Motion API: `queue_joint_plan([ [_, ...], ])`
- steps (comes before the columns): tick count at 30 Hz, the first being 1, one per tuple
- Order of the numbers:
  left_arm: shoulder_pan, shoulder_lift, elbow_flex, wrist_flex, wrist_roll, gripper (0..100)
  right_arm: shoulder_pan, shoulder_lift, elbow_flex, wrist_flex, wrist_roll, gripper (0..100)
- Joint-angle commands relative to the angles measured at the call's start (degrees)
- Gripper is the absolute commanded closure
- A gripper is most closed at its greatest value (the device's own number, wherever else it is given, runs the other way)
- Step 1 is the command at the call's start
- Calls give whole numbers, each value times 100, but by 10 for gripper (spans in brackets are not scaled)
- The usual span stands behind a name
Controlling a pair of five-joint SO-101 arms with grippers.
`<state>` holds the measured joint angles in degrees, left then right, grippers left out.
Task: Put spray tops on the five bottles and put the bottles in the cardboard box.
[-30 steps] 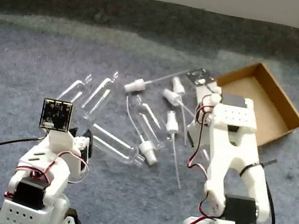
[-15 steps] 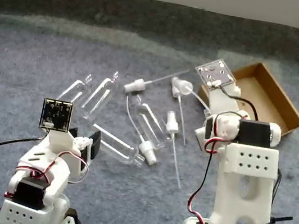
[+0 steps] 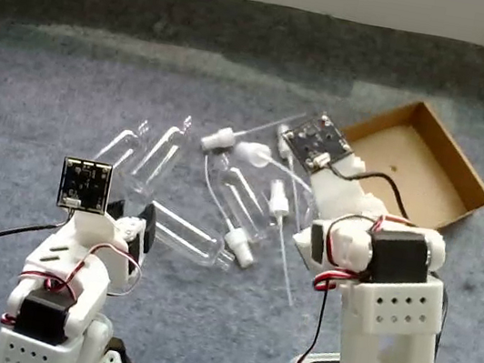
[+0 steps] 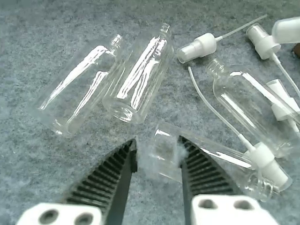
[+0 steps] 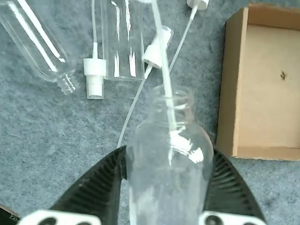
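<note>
My right gripper [image 5: 167, 157] is shut on a clear bottle [image 5: 166, 154] held neck forward. A spray top's thin tube [image 5: 161, 70] runs into the bottle's neck, and its white head [image 3: 251, 153] sticks out beyond it. The cardboard box [image 3: 429, 165] [image 5: 262, 79] lies open and bare just right of this arm. My left gripper [image 4: 157, 145] [image 3: 141, 225] is open, low over the carpet, with the base of a lying clear bottle [image 4: 211, 159] [image 3: 183, 232] between its fingertips.
Two clear bottles [image 4: 79, 86] [image 4: 138, 77] lie side by side at the left, and another bottle [image 3: 240, 195] lies mid-carpet. Loose spray tops [image 3: 221, 139] [image 3: 278, 196] [image 3: 239, 244] with long tubes are scattered around it. Bare grey carpet stretches beyond.
The right arm has risen beside the box, carrying its bottle and the spray top upwards. The left arm has barely shifted.
</note>
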<state>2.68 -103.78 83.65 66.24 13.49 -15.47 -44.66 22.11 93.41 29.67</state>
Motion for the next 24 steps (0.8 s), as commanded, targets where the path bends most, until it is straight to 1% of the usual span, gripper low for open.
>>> queue_joint_plan([
  [1,-48,75,-558,167,-53,898,-207,-505,-312,4,-176,835],
  [3,-48,84,-558,149,-202,898,-207,-681,-303,-48,-387,835],
  [6,-40,92,-523,149,-536,899,-207,-919,-22,-295,-457,835],
  [8,-40,92,-523,132,-563,899,-207,-1059,374,-541,-466,835],
  [13,-40,101,-189,-378,-563,899,-215,-1640,1604,-1499,-466,835],
  [18,-40,101,-154,-369,-563,899,-558,-2308,2765,-2404,-466,835],
  [20,-40,101,-303,-360,-563,919,-637,-2457,3090,-2642,-510,835],
  [24,-40,101,-655,-44,-563,987,-646,-2492,3503,-3108,-1125,835],
])
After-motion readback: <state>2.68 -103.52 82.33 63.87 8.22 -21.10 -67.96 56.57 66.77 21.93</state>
